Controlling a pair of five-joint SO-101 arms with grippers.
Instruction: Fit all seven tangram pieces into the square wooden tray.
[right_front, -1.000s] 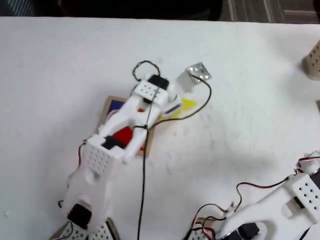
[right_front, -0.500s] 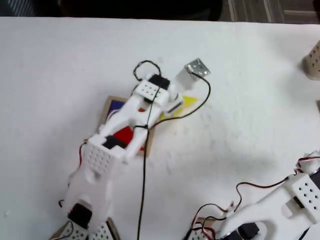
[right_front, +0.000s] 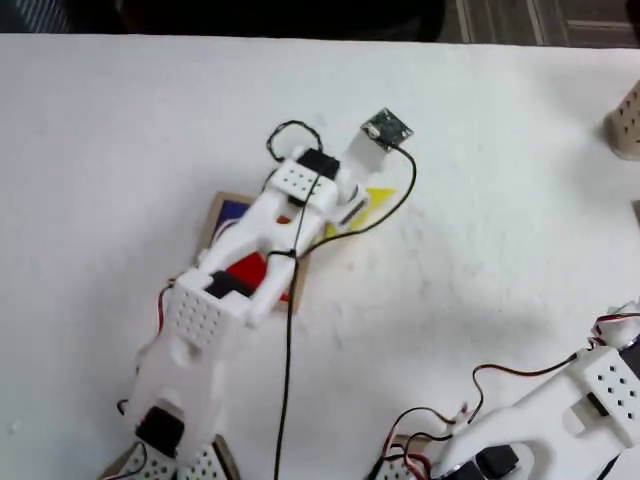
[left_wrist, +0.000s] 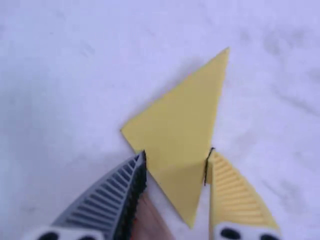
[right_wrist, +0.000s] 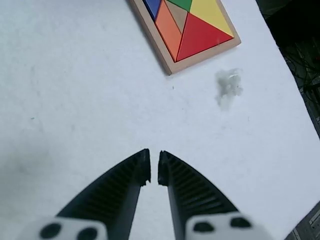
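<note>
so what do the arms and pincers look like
Both arms are white plastic with dotted panels; the left arm carries a black cable, the right arm red and black wires. The left pincer has one grey and one yellow ribbed finger; the right pincer has two black ones.

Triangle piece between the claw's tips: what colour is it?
The triangle piece is yellow, seen best in the left wrist view.

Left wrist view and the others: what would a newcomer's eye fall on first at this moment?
The yellow triangle stands out first, lying on the white table and pinched at two edges by the left gripper. Next comes the wooden tray, holding blue, orange, green, yellow and red pieces; in the high view it lies under the left arm. The right gripper hangs over the table, short of the tray.
</note>
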